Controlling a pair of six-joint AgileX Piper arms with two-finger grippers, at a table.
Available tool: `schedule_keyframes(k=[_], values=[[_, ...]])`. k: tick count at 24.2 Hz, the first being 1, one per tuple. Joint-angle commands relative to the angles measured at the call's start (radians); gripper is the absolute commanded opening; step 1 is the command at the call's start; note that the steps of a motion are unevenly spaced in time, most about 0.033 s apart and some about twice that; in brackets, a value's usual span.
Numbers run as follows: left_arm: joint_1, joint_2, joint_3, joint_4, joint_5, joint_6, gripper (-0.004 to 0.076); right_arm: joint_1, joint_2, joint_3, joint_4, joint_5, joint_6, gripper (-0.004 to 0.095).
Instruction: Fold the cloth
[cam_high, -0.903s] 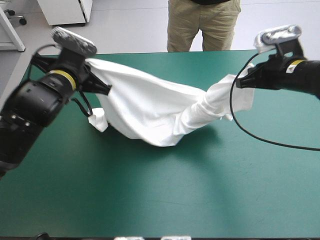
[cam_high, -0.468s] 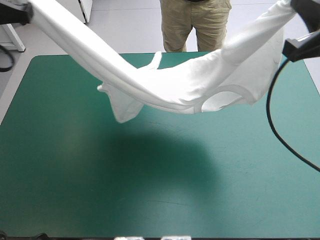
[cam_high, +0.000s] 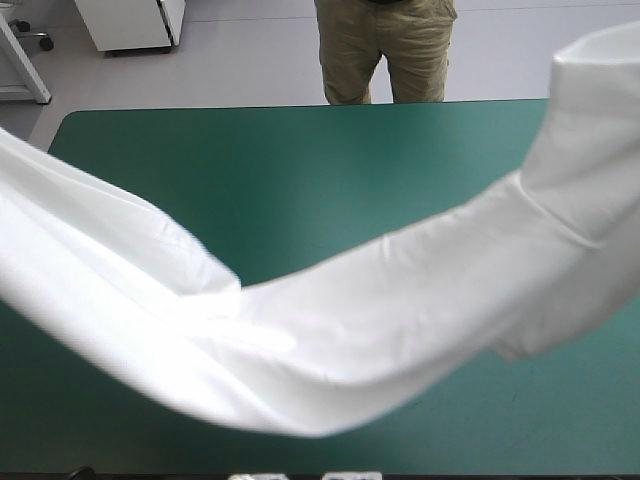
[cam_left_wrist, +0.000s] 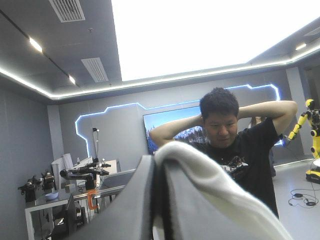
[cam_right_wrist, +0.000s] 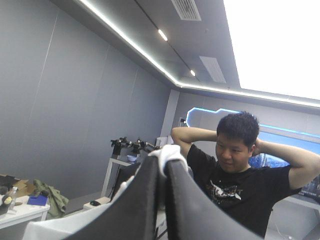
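Note:
The white T-shirt (cam_high: 330, 340) is lifted high off the table and hangs in a long sagging band from the left edge to the upper right of the high view. Neither gripper shows in that view. In the left wrist view my left gripper (cam_left_wrist: 157, 162) is shut on the T-shirt (cam_left_wrist: 215, 185), whose white fabric bulges out past the fingertips and falls to one side. In the right wrist view my right gripper (cam_right_wrist: 162, 162) is likewise shut on the T-shirt (cam_right_wrist: 170, 151), with a small white tuft at the tips. Both wrist views look tilted upward into the room.
The teal-green cover (cam_high: 300, 180) shows beyond the raised shirt and in strips beneath it, with the table's far edge (cam_high: 300, 105) in sight. The shirt hides most of the near half of the table.
Both arms have risen with the T-shirt. It has left the table and come up close under the high camera, and the grippers have passed out of the high view.

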Motion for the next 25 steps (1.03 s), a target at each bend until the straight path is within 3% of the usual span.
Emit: schedule_keyframes(k=[1,7,13,17,19,25], values=[[0.001,0.001,-0.003,-0.021,-0.061,0.003,-0.0009,-0.002,0.004,-0.003,-0.017,-0.037,-0.01,-0.0017],[0.001,0.051,0.067,0.157,0.1,-0.053,-0.0009,-0.002,0.006,0.114,-0.109,0.062,-0.008,-0.0017],[0.001,0.097,0.274,0.277,0.108,-0.138,-0.0009,-0.002,0.006,0.386,-0.184,0.035,0.006,-0.0016],[0.003,0.203,0.548,0.51,0.016,-0.383,-0.0009,-0.002,0.01,0.827,-0.164,-0.15,0.002,-0.0017],[0.049,0.274,0.633,0.448,-0.106,-0.429,-0.0008,-0.002,0.043,1.021,-0.157,-0.267,0.002,-0.0017],[0.181,0.445,0.643,0.273,-0.243,-0.459,-0.0008,-0.002,0.188,1.131,-0.197,-0.458,0.002,-0.0018]])
